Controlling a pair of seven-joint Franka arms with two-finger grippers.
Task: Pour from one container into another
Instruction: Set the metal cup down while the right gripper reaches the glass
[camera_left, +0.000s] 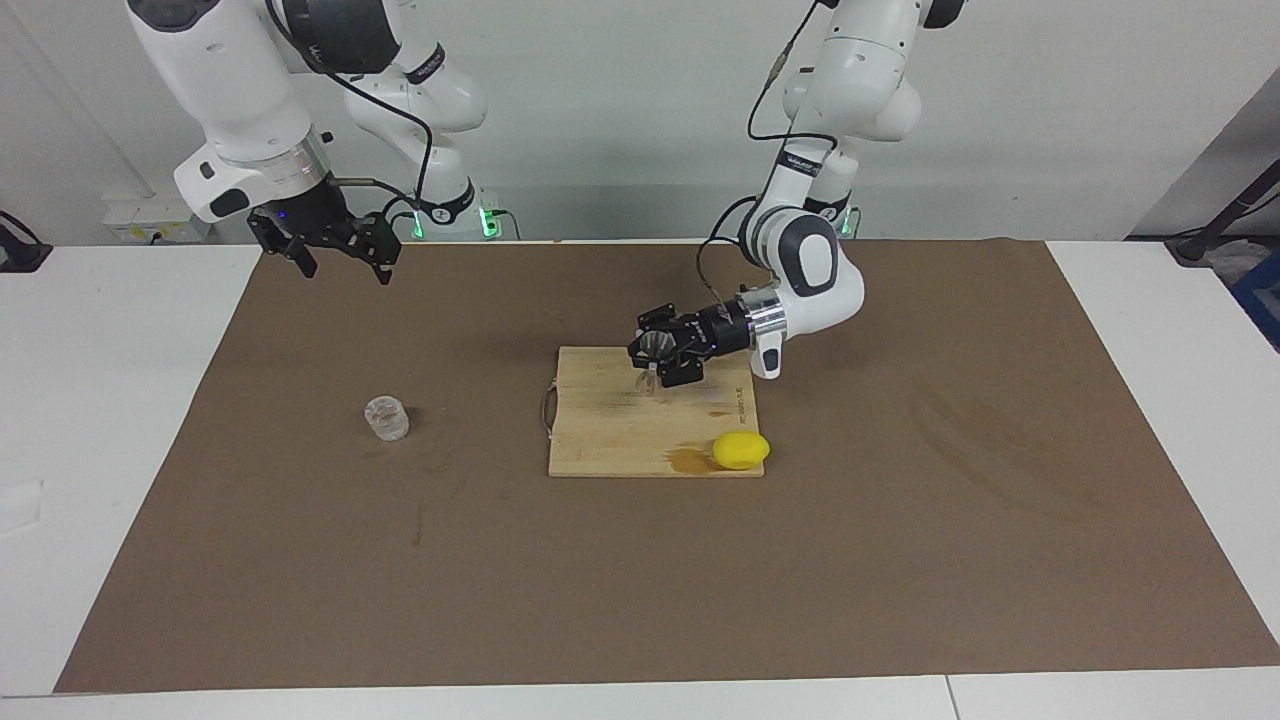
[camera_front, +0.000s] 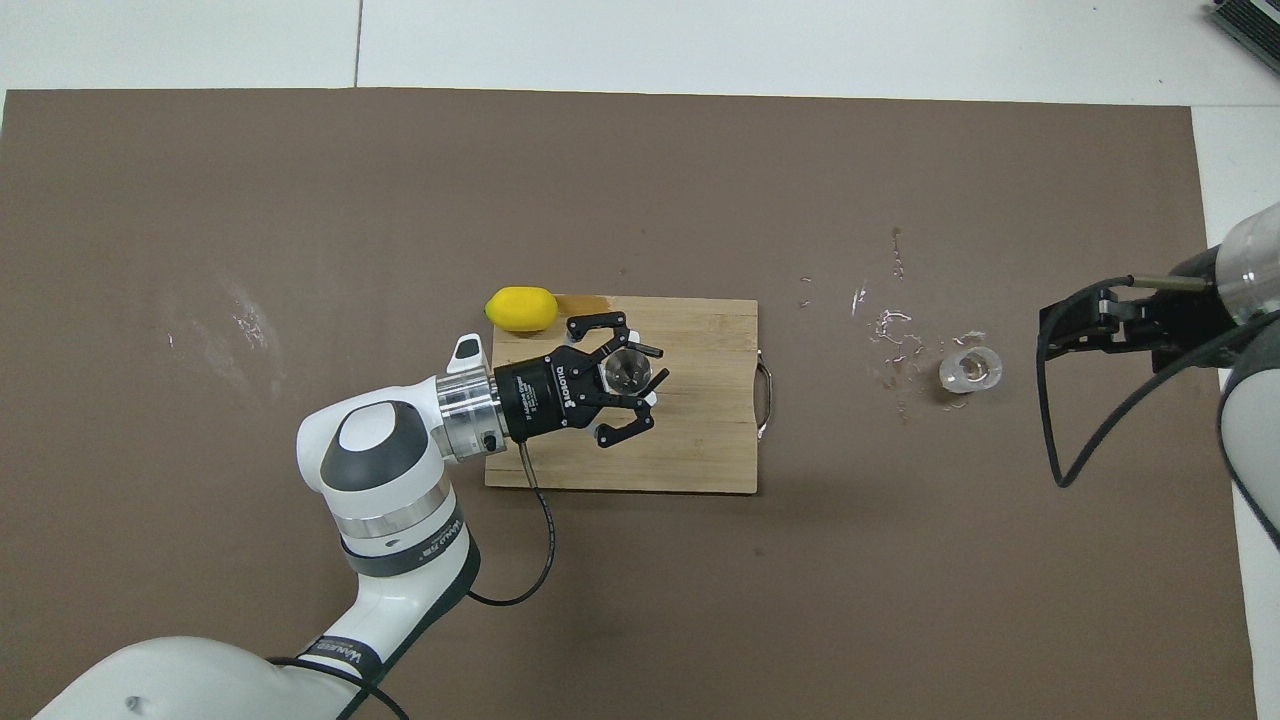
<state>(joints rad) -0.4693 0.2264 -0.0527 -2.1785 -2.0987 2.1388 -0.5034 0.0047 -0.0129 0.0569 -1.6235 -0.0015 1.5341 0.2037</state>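
Your left hand (camera_left: 655, 366) grips the light, slick metal jigger (camera_left: 652, 364) at its waist over the cutting board (camera_left: 620, 430); your right hand (camera_left: 335, 255) waits open.

You see an evenly, brightly lit scene, with the light falling from above. Shadows are soft and short: a faint one lies under the cutting board (camera_front: 690, 440) along its edge nearer the robots. Small wet marks glint on the brown mat (camera_front: 640, 600) near the glass cup (camera_front: 970, 369). Both views are sharp, without motion blur, and the worktop (camera_left: 100, 400) edges run straight.
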